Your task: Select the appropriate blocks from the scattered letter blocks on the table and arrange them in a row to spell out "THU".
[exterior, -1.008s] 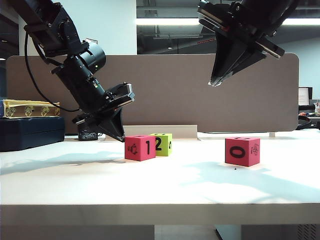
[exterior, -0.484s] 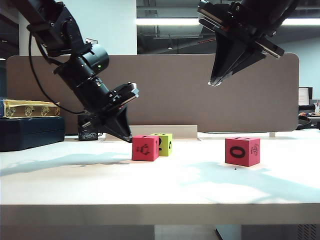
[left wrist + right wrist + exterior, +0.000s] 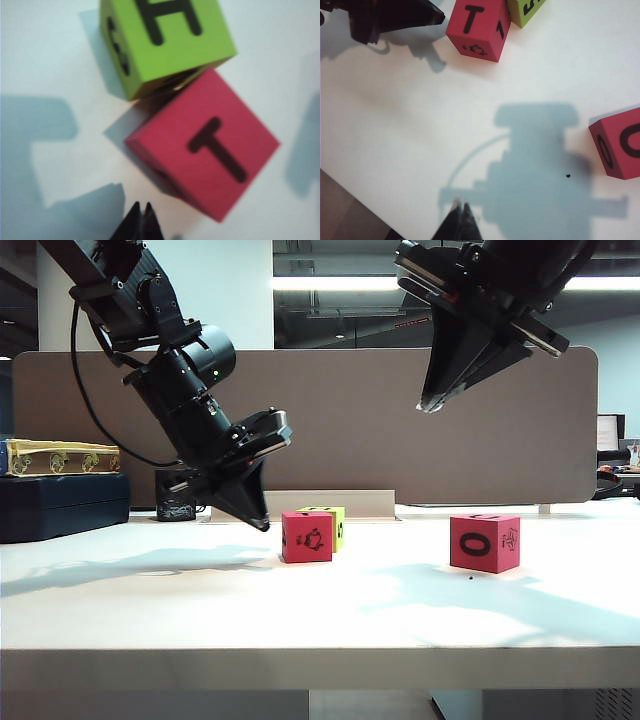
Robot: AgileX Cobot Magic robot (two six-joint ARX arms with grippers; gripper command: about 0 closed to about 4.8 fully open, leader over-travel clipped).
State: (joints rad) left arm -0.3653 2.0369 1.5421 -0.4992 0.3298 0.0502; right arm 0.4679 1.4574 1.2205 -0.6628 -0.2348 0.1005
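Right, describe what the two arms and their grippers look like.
Both arms are black, built of bulky rounded segments. A black cable loops beside the left arm. The left gripper and right gripper each taper to a thin, pointed pair of black fingers.

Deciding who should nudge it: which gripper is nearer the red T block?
Left. The left gripper, shut, sits low just beside the red T block; the right gripper, shut, hangs high above the table.
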